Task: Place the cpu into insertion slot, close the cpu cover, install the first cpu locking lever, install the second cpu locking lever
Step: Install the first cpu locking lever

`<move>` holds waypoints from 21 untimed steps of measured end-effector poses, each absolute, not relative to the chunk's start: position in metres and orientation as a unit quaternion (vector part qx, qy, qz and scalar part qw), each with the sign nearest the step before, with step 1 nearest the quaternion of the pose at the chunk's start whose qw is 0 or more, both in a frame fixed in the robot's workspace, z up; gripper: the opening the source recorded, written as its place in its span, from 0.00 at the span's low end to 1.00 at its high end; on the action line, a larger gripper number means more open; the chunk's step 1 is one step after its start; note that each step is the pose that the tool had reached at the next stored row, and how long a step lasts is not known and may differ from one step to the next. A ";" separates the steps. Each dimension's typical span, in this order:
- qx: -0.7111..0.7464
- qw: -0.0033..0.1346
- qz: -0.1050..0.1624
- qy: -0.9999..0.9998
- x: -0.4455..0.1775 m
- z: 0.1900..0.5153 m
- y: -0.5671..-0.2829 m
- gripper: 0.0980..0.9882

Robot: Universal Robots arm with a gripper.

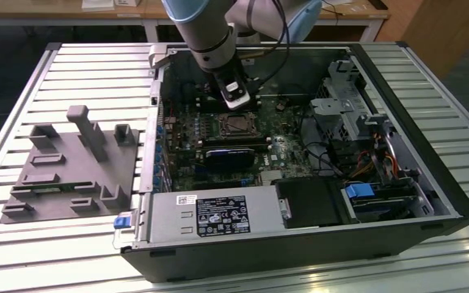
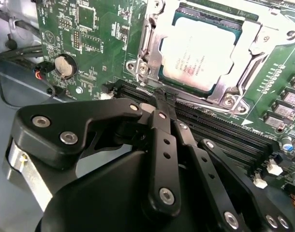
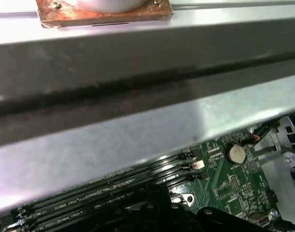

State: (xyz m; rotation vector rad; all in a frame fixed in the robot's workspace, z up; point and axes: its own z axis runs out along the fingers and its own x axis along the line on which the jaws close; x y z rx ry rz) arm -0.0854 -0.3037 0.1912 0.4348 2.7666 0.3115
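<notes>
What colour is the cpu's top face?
The cpu is pale silver-grey, clearest in the second wrist view.

Bright overhead light; glare on worktop (image 1: 454, 268) lower right of exterior view, case (image 1: 300, 253) shadowed inside. Chip (image 2: 200, 53) blown out white in second wrist view; metal bar (image 3: 138, 130) glary in first wrist view.

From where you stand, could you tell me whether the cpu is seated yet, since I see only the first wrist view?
Observer: Yes, the cpu lies flat in the insertion slot, silver top up.
Operator: And the cover?
Observer: The cpu cover appears to lie down around the cpu.
Operator: Where is the gripper?
Observer: The gripper, fingers shut, hangs beside the insertion slot, near the memory slots.
</notes>
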 end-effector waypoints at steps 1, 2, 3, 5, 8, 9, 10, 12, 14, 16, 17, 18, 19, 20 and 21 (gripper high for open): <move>0.154 0.161 0.108 0.969 -0.085 0.191 -0.304 0.00; 0.155 0.162 0.108 0.969 -0.085 0.190 -0.304 0.00; 0.157 0.162 0.107 0.968 -0.085 0.190 -0.304 0.00; 0.159 0.162 0.105 0.968 -0.085 0.189 -0.303 0.00; 0.163 0.163 0.103 0.968 -0.085 0.188 -0.303 0.00; 0.165 0.163 0.103 0.967 -0.085 0.188 -0.303 0.00; 0.166 0.163 0.103 0.967 -0.085 0.187 -0.303 0.00; 0.167 0.164 0.102 0.967 -0.084 0.187 -0.303 0.00; 0.168 0.164 0.102 0.967 -0.084 0.186 -0.303 0.00; 0.168 0.164 0.102 0.967 -0.084 0.186 -0.303 0.00; 0.168 0.164 0.102 0.967 -0.084 0.186 -0.303 0.00; 0.168 0.164 0.102 0.967 -0.084 0.186 -0.303 0.00; 0.168 0.164 0.102 0.967 -0.084 0.186 -0.303 0.00; 0.168 0.164 0.102 0.967 -0.084 0.187 -0.303 0.00; 0.168 0.164 0.102 0.967 -0.084 0.189 -0.303 0.00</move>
